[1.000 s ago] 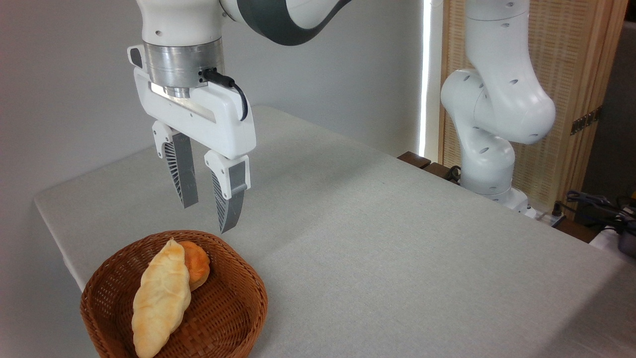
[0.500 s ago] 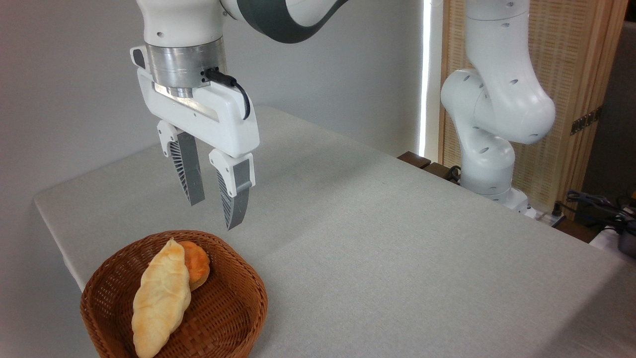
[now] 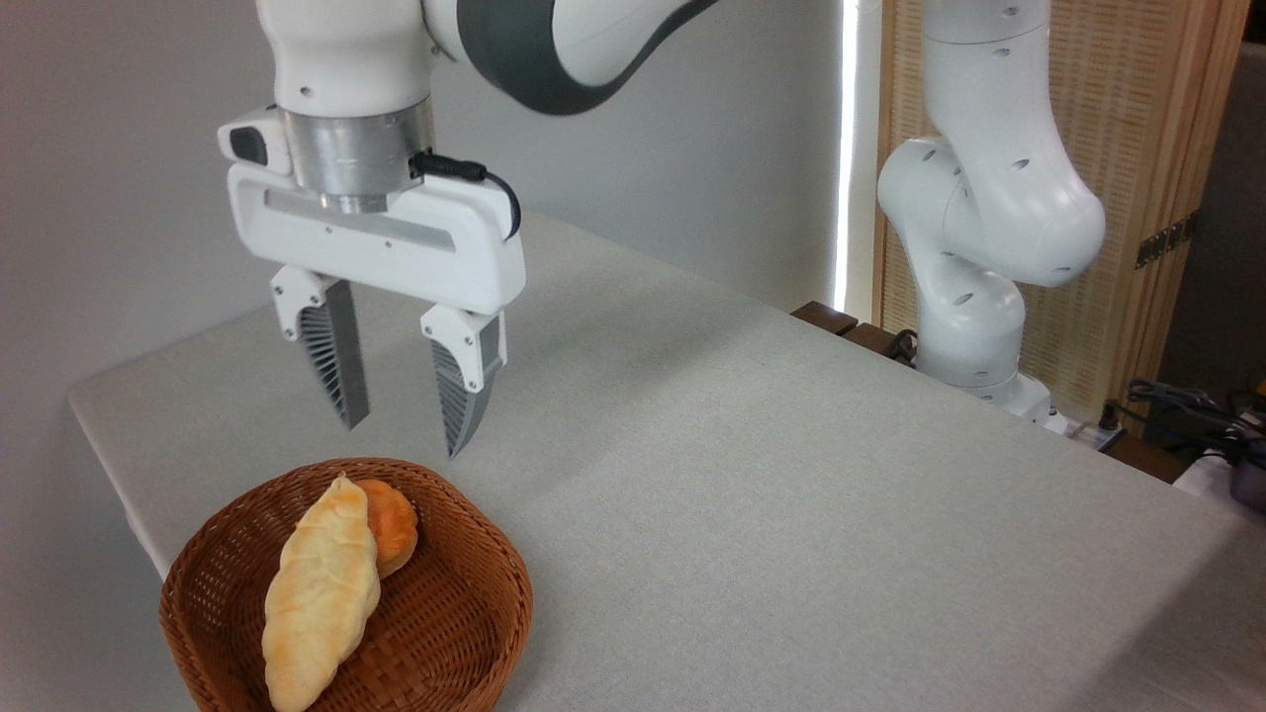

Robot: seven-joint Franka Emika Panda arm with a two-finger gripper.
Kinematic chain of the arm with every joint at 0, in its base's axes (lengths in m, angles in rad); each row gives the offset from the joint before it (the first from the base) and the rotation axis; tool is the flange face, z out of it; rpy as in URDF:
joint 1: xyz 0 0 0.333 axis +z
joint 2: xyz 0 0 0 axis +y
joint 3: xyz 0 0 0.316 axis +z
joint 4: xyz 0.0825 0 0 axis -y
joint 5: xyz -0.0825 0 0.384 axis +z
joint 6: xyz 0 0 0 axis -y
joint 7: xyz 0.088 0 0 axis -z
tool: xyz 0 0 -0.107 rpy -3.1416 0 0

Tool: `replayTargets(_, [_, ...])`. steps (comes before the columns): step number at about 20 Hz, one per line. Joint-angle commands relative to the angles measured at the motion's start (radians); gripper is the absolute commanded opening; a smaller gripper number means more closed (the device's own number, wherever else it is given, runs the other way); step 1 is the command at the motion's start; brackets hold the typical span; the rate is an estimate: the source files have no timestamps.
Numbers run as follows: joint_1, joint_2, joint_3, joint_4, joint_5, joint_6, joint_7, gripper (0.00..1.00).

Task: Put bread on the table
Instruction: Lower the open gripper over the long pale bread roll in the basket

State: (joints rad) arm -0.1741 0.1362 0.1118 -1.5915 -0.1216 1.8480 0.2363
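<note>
1. Gripper (image 3: 404, 435) is held above the far rim of the basket (image 3: 495, 564), jaws spread wide, nothing gripped.
2. Bread (image 3: 321, 598) is seen lying in the basket, leaning against the bun (image 3: 394, 524); the table (image 3: 791, 494) is not yet reached.
3. The bun could be caught instead, being nearest the fingers.
4. The basket could be tipped if its rim is struck.
5. The loaf could be crushed, or dropped if pinched near a pointed end.

Bread (image 3: 320, 593): long pale-golden loaf, pointed ends, lying lengthwise in the wicker basket (image 3: 465, 633), leaning on a bun. Table (image 3: 791, 494): grey-beige cloth.
</note>
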Motion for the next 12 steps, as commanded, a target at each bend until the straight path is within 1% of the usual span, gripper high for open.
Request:
replayTargets(1, [-0.001, 0.045, 0.008, 0.008, -0.020, 0.086, -0.145, 1.00])
replayTargets(3, [-0.001, 0.072, 0.006, 0.007, -0.012, 0.169, -0.233, 1.00])
replayTargets(5, [-0.001, 0.101, 0.006, 0.008, -0.015, 0.220, -0.279, 1.00])
replayTargets(9, [-0.001, 0.160, 0.005, 0.010, -0.009, 0.290, -0.282, 1.00])
replayTargets(12, [-0.005, 0.187, 0.002, 0.011, -0.006, 0.309, -0.270, 1.00])
